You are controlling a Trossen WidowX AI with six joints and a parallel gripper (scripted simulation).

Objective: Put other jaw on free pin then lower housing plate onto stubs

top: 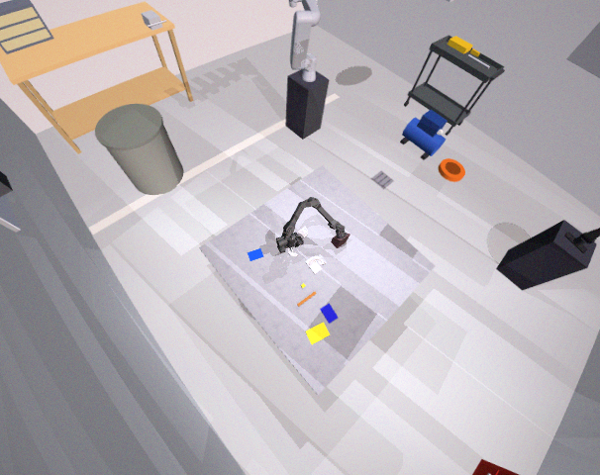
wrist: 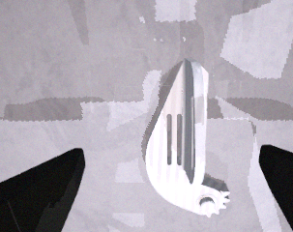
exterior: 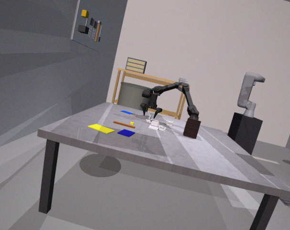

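A loose white jaw (top: 292, 252) (exterior: 148, 120) (wrist: 161, 179) with gear teeth and a round hole at one end lies on the table. In the wrist view it is between the fingertips, its toothed end toward the bottom and its slotted, pointed part toward the top. My gripper (exterior: 149, 116) (wrist: 171, 156) is open and empty above the jaw, one finger on each side, touching nothing. A white assembly (top: 316, 265) (exterior: 153, 127) sits beside the jaw. Another white part (top: 303, 232) (exterior: 169, 122) lies farther off. Pins, stubs and the housing plate cannot be told apart at this size.
On the table (top: 392, 276) (exterior: 164, 148) lie a light blue sheet (top: 255, 254) (exterior: 126, 112), a small yellow cube (top: 303, 285) (exterior: 131, 123), an orange bar (top: 306, 299) (exterior: 124, 124), a dark blue sheet (top: 329, 313) (exterior: 126, 132) and a yellow sheet (top: 318, 332) (exterior: 100, 128).
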